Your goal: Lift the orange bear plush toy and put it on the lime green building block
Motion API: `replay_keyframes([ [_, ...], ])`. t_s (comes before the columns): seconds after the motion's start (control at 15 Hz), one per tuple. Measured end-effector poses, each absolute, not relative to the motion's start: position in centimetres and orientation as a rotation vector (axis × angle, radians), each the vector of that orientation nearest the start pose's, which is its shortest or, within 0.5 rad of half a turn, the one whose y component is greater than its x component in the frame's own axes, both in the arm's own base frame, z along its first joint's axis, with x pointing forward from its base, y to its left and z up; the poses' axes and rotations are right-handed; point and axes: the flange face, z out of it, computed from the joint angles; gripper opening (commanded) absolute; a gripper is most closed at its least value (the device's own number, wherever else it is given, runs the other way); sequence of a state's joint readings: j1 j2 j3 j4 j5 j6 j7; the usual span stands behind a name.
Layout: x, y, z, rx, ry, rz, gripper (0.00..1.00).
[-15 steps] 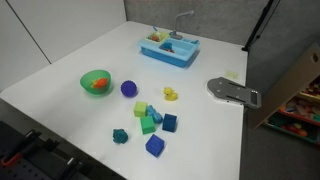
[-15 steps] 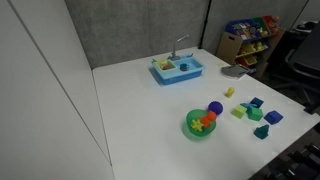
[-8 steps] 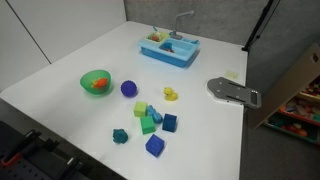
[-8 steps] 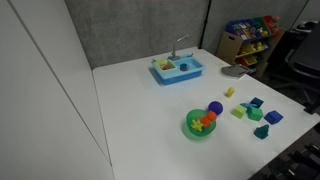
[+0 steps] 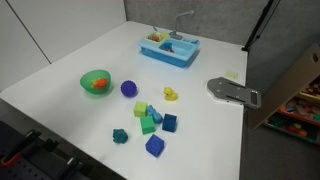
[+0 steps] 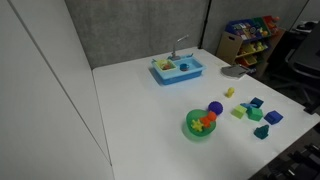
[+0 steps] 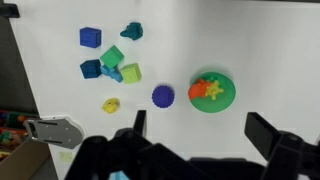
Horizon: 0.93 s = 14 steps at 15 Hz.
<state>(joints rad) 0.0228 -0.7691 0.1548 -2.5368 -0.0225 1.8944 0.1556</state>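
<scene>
The orange bear plush toy (image 5: 96, 85) lies in a green bowl (image 5: 88, 76) on the white table; it also shows in the other exterior view (image 6: 200, 124) and in the wrist view (image 7: 198, 92), beside a small yellow piece. The lime green building block (image 5: 140, 109) sits at the edge of a cluster of blocks, also seen in an exterior view (image 6: 238, 113) and in the wrist view (image 7: 131, 72). My gripper (image 7: 200, 130) is open and empty, high above the table, with the bowl between its fingers in the wrist view. The arm is out of both exterior views.
A purple ball (image 7: 162, 96) lies between bowl and blocks. A small yellow toy (image 7: 110, 104), a darker green block (image 7: 112, 56), and blue (image 7: 90, 38) and teal blocks (image 7: 131, 31) are near. A blue toy sink (image 5: 168, 48) stands at the back. A grey metal piece (image 5: 232, 92) lies at the table edge.
</scene>
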Motion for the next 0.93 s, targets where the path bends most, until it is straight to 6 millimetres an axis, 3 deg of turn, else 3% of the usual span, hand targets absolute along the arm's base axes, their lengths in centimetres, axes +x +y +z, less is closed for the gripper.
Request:
replay_keyframes([
  [0.2,35.7,6.5,51.7,-3.233,0.026,-0.201,1.00],
  [0.4,38.8,6.2,49.3,-3.217,0.033,-0.166,1.00],
  [0.93,45.5,4.8,39.5,-3.161,0.092,-0.069,1.00],
])
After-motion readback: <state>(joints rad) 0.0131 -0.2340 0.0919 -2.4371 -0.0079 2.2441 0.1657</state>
